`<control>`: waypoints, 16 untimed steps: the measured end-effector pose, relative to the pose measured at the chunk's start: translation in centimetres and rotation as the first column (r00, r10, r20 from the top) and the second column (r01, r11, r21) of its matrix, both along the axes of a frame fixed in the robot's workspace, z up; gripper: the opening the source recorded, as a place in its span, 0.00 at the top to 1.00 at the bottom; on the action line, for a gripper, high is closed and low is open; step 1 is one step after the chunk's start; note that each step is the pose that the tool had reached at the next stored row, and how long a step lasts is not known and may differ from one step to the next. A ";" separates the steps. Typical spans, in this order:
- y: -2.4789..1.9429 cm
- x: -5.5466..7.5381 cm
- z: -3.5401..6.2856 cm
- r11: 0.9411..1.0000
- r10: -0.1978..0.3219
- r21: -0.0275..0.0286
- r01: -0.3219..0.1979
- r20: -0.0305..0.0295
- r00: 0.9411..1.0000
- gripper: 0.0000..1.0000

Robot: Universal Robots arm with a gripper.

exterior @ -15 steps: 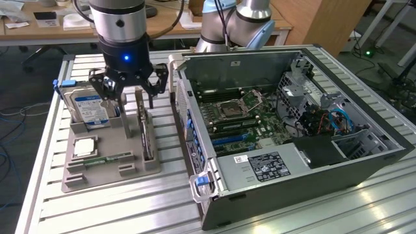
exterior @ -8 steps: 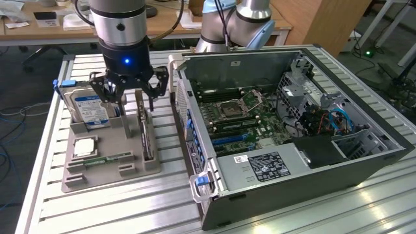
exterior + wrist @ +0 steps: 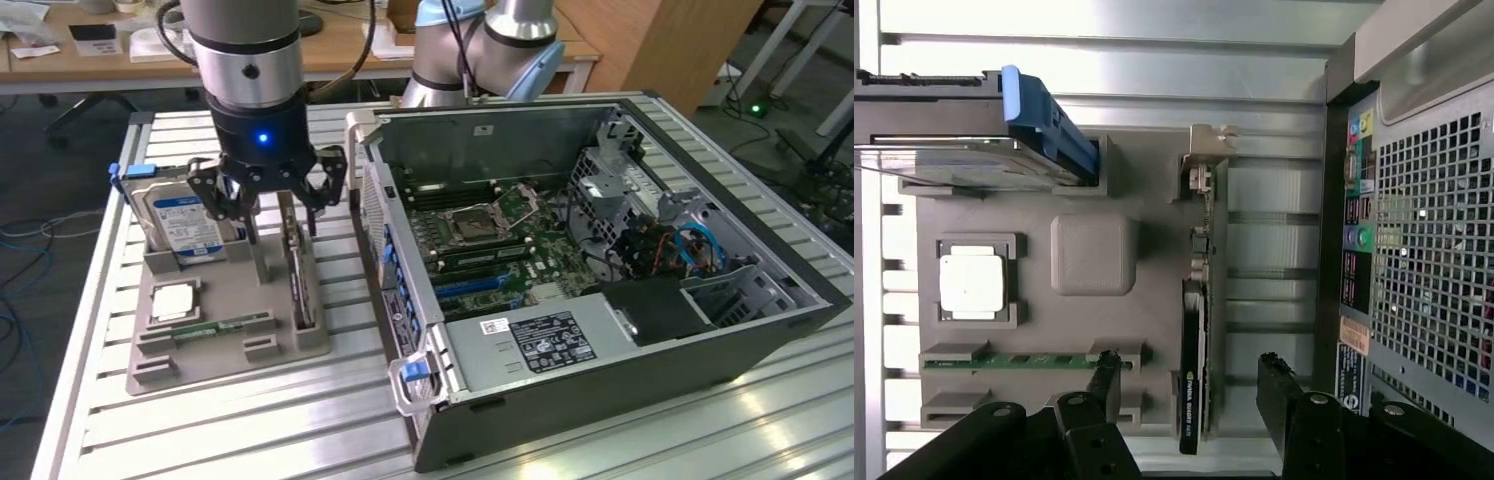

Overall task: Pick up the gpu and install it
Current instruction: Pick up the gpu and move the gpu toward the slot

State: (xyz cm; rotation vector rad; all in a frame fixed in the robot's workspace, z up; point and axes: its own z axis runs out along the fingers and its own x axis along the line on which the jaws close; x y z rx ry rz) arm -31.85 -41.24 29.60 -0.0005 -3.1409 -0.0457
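Observation:
The gpu (image 3: 302, 275) stands on its long edge in a slot of the grey tray (image 3: 227, 362), its silvery bracket at the far end. The wrist view looks down on the gpu (image 3: 1197, 340), a thin dark card with the bracket end (image 3: 1206, 160) away from the fingers. My gripper (image 3: 278, 215) hangs open just above the card, one finger on each side. In the wrist view the gripper (image 3: 1189, 362) straddles the card's near end, and I see no contact with it. The open computer case (image 3: 601, 250) lies at the exterior view's right, with blue slots (image 3: 470, 286) on its motherboard.
On the tray (image 3: 1094, 255) stand a hard drive (image 3: 180, 225) with a blue-white label, a square processor (image 3: 174, 300) and a narrow green memory stick (image 3: 220, 327). The case's rear panel (image 3: 1424, 250) stands close beside the tray. A second arm (image 3: 481, 50) rises behind the case.

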 end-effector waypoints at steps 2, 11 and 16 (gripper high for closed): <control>-0.01 0.0 -0.37 1.000 0.000 0.000 0.000 0.000 1.000 0.34; 0.06 0.0 -2.00 1.000 0.000 -0.007 0.000 0.000 1.000 0.34; 0.37 0.0 -2.92 1.000 0.000 -0.015 0.000 0.000 1.000 0.34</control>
